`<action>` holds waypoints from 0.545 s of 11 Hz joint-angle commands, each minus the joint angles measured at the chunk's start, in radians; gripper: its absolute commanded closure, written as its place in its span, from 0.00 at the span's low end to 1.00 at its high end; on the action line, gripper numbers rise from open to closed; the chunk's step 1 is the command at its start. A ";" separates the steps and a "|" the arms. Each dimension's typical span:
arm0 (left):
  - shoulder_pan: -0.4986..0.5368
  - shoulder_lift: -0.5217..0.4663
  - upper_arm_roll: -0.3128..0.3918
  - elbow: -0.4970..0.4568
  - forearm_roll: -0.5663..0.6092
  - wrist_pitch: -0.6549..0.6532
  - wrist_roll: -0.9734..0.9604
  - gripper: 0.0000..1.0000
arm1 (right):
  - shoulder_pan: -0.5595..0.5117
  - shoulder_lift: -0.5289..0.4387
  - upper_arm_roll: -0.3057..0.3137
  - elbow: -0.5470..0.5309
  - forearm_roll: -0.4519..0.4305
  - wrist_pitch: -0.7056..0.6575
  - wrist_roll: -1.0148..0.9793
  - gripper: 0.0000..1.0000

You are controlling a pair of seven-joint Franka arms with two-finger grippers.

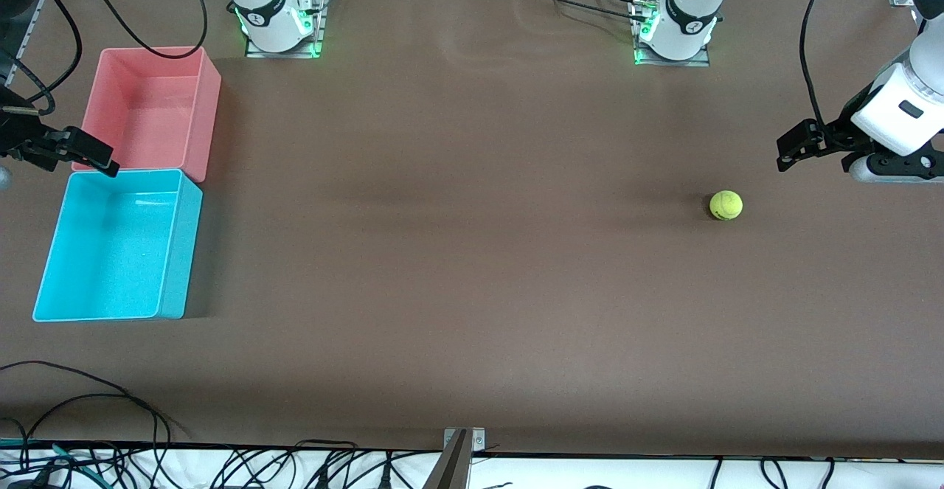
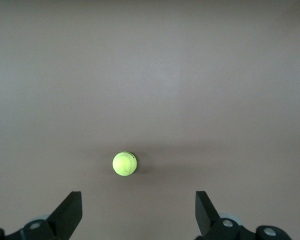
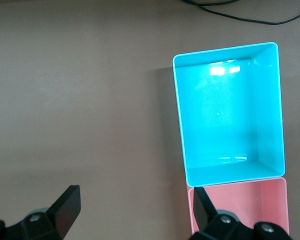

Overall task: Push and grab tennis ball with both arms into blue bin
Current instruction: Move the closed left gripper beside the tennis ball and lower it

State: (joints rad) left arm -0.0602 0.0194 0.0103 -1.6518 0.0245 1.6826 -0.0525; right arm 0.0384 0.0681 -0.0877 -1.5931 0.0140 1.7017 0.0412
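The tennis ball (image 1: 726, 205) lies on the brown table toward the left arm's end; it also shows in the left wrist view (image 2: 124, 163). My left gripper (image 1: 793, 151) hovers beside the ball, toward that end of the table, open and empty (image 2: 139, 212), with the ball ahead of its fingertips and apart from them. The blue bin (image 1: 183, 253) stands empty at the right arm's end and shows in the right wrist view (image 3: 179, 115). My right gripper (image 1: 99, 157) hovers over where the blue and pink bins meet, open and empty (image 3: 135, 210).
A pink bin (image 1: 203, 127), empty, touches the blue bin on its side farther from the front camera; it also shows in the right wrist view (image 3: 250, 210). The arm bases (image 1: 280, 24) (image 1: 675, 28) stand along the table's back edge. Black cables (image 1: 88, 400) lie near the front edge.
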 commanded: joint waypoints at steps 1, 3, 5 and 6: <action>0.017 0.013 -0.004 0.030 0.009 -0.029 0.010 0.00 | -0.002 0.002 0.000 0.018 0.006 -0.008 0.000 0.00; 0.037 0.013 -0.001 0.032 0.008 -0.029 0.020 0.00 | 0.000 0.002 0.000 0.018 0.004 -0.008 0.002 0.00; 0.039 0.045 -0.004 0.030 0.005 -0.030 0.022 0.02 | 0.000 0.002 0.000 0.018 0.004 -0.008 0.000 0.00; 0.037 0.045 -0.004 0.035 0.000 -0.032 0.016 0.11 | -0.002 0.002 0.000 0.018 0.004 -0.008 0.000 0.00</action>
State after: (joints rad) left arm -0.0286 0.0279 0.0113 -1.6511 0.0245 1.6732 -0.0525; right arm 0.0384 0.0681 -0.0877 -1.5930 0.0140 1.7017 0.0413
